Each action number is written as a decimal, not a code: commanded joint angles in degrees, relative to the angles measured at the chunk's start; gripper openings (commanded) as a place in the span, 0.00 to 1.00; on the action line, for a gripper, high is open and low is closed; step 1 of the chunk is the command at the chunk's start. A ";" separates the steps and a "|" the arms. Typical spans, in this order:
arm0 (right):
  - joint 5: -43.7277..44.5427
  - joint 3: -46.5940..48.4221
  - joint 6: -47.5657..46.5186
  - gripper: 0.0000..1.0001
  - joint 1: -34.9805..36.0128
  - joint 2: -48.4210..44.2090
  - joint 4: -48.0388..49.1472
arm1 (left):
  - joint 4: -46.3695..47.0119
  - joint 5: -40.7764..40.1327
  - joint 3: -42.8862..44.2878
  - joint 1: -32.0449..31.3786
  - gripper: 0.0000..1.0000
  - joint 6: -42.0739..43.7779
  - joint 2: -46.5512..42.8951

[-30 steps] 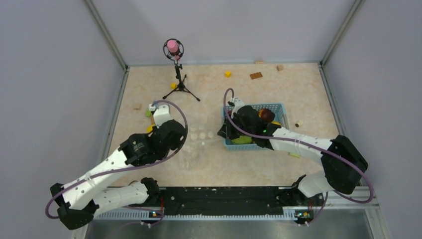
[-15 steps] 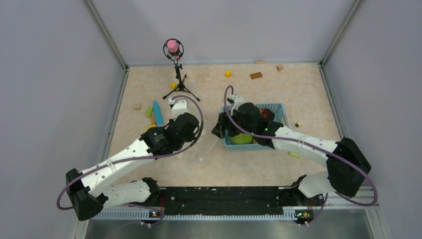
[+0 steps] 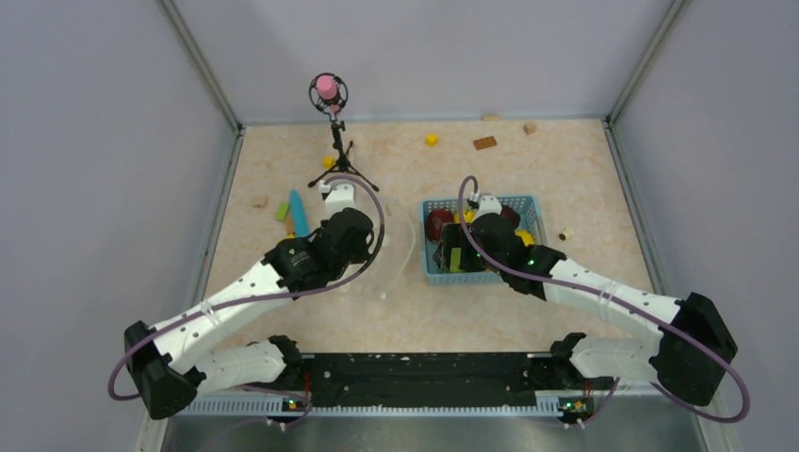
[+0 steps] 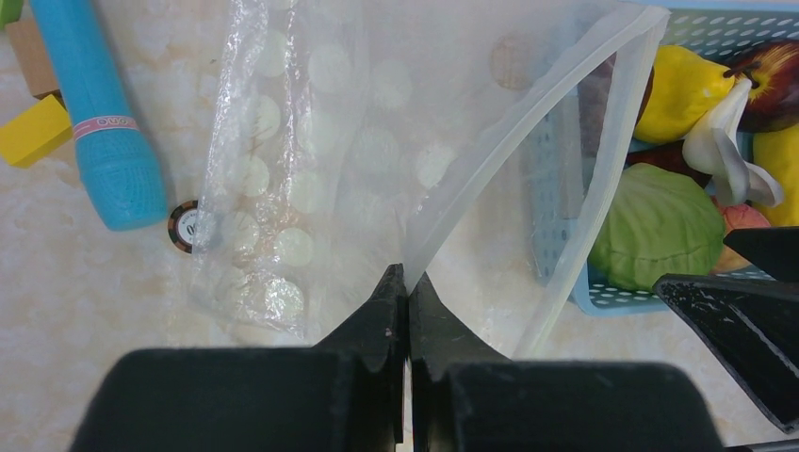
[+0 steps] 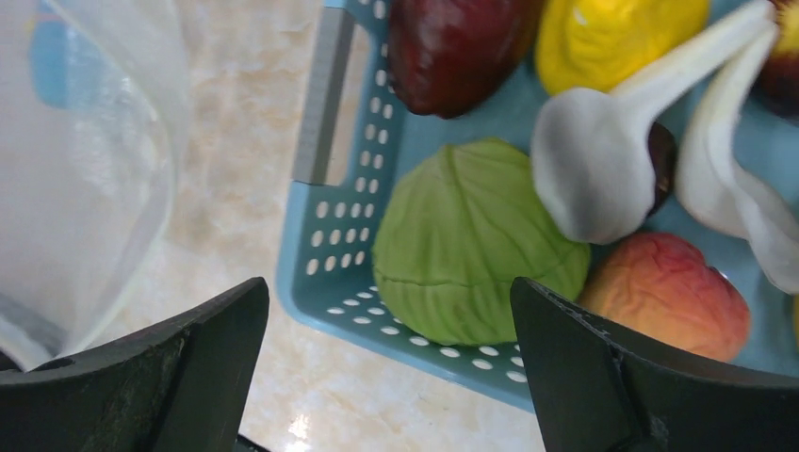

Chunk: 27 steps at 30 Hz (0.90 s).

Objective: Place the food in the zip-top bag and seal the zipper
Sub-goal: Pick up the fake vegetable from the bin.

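The zip-top bag is clear with white dots and hangs open-mouthed between the arms. My left gripper is shut on its mouth edge, beside the zipper. The bag shows faintly in the top view. The food lies in a light-blue basket: a green round one, a dark red apple, a yellow piece, a white piece and an orange-peach one. My right gripper is open and holds nothing, hovering over the basket's near-left corner above the green one.
A blue cylinder, a yellow block and a small round cap lie left of the bag. A small tripod stand rises at the back left. Small blocks sit along the back wall.
My right gripper has opened wide and shifted right from the bag to over the basket. The left arm swung right and back with the bag, uncovering the blue cylinder.
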 commanded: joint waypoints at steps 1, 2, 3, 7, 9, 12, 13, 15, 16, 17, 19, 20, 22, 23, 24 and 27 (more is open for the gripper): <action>7.27 0.32 3.30 0.99 0.36 1.19 -3.61 | 1.95 0.69 1.73 0.34 0.00 1.47 -0.67; 8.04 0.59 3.37 0.99 0.37 1.94 -3.72 | 1.97 0.86 1.77 0.42 0.00 1.62 -0.52; 8.83 1.04 3.56 0.99 0.40 2.85 -4.18 | 1.91 1.06 1.78 0.42 0.00 1.81 -0.27; 10.32 2.89 3.82 0.99 0.60 8.25 -4.80 | 1.34 0.75 1.96 0.52 0.00 1.98 0.51; 12.56 4.19 4.48 0.99 1.11 10.72 -5.93 | 1.36 1.04 1.96 0.52 0.00 2.21 0.85; 15.87 6.40 4.93 0.99 1.50 14.02 -7.54 | 1.36 1.23 1.97 0.50 0.00 2.39 1.18; 16.10 6.73 5.19 0.99 1.51 14.96 -7.66 | 1.36 1.21 1.96 0.52 0.00 2.52 1.19; 16.32 7.18 5.62 0.94 1.49 16.27 -7.54 | 1.45 1.19 1.87 0.60 0.00 2.56 1.30; 16.67 7.41 5.92 0.90 1.57 16.52 -7.52 | 1.47 1.19 1.75 0.56 0.00 2.54 1.37; 16.88 7.44 6.13 0.86 1.59 16.49 -7.42 | 1.50 1.23 1.78 0.60 0.00 2.50 1.38; 17.53 7.23 6.13 0.77 1.75 15.53 -6.71 | 1.57 1.35 1.76 0.60 0.00 2.54 1.40; 17.62 7.07 5.89 0.70 1.80 14.66 -6.34 | 1.62 1.44 1.78 0.60 0.00 2.48 1.39; 17.85 6.60 5.13 0.57 1.91 12.28 -5.23 | 1.71 1.45 1.70 0.61 0.00 2.64 1.38; 17.94 6.19 4.81 0.52 1.87 10.87 -4.31 | 1.78 1.52 1.65 0.56 0.00 2.61 1.39; 17.88 5.68 4.26 0.46 1.90 9.16 -3.69 | 1.85 1.54 1.64 0.60 0.00 2.64 1.39; 17.09 3.23 1.84 0.34 1.87 2.62 0.62 | 2.18 1.99 1.52 0.56 0.00 2.65 1.30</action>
